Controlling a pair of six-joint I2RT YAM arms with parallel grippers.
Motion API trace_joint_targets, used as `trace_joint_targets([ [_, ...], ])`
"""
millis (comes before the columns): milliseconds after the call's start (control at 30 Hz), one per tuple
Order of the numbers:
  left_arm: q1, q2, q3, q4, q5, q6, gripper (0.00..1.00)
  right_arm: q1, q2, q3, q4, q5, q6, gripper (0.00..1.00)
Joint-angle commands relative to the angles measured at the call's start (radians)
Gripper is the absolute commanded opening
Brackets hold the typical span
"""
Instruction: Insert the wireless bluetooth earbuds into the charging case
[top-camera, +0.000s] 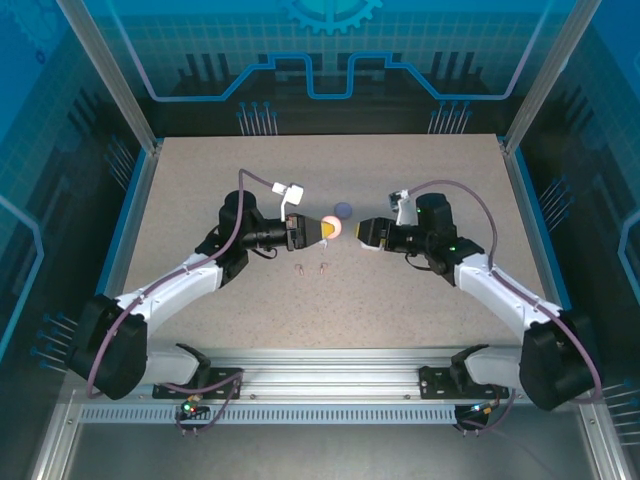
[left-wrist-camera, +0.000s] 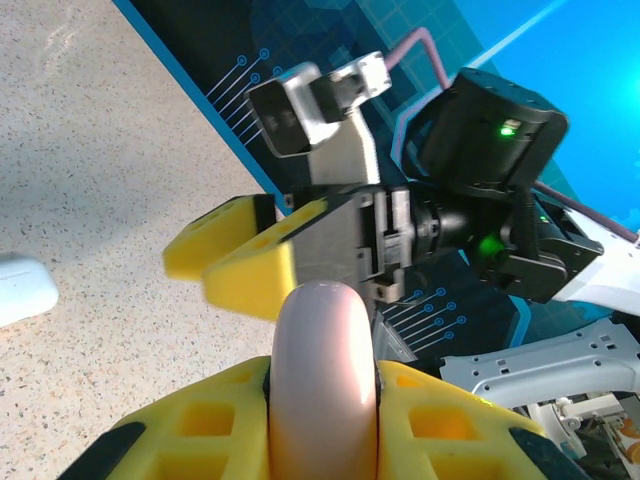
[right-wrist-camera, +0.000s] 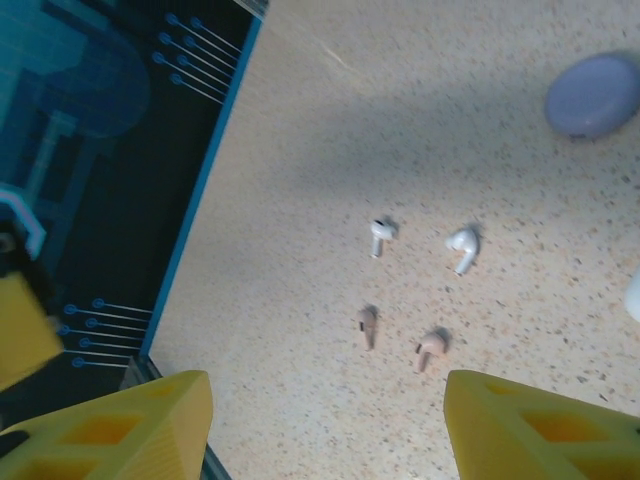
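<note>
I have the left gripper (top-camera: 327, 228) clamped on the pink charging case (left-wrist-camera: 322, 350), lifted at the centre of the overhead view. In the left wrist view the case sits low in the middle, pinched between the yellow fingers (left-wrist-camera: 200, 420). I cannot tell from here where its lid seam runs.

The right gripper (top-camera: 358, 232) faces it from the right, just beside the case but not touching. Its jaws stand wide apart with nothing between them.

The earbuds lie loose on the table (right-wrist-camera: 400, 120). In the right wrist view the two white earbuds (right-wrist-camera: 380, 235) are in the middle of the frame, the two pink earbuds (right-wrist-camera: 366, 325) just below them, each apart from the others. A purple case (right-wrist-camera: 595, 95) rests in the upper right corner.

My reading is that the case has to be opened before any earbud goes in. To do that well I would hold the left grip firm and low on the body, leaving the lid free. I would bring one right finger to the lid edge and lift gently, since a hard push could twist the smooth case out of the grip.
</note>
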Motion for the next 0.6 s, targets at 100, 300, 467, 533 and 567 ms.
trace_joint_targets([
  [100, -0.002, 0.006, 0.016, 0.021, -0.005, 0.025, 0.0, 0.036, -0.089, 0.103, -0.072, 0.065, 0.091, 0.67],
  [300, -0.005, -0.007, 0.011, -0.027, -0.082, 0.083, 0.0, 0.08, -0.077, 0.158, -0.161, 0.282, 0.42, 0.75],
  [467, -0.034, -0.047, -0.004, -0.07, -0.234, 0.174, 0.0, 0.181, -0.011, 0.218, -0.166, 0.391, 0.636, 0.83],
  [533, -0.046, -0.058, -0.005, -0.079, -0.274, 0.204, 0.0, 0.22, 0.017, 0.257, -0.183, 0.428, 0.678, 0.85],
  [567, -0.048, -0.06, -0.003, -0.08, -0.281, 0.214, 0.0, 0.238, 0.033, 0.273, -0.184, 0.443, 0.696, 0.85],
])
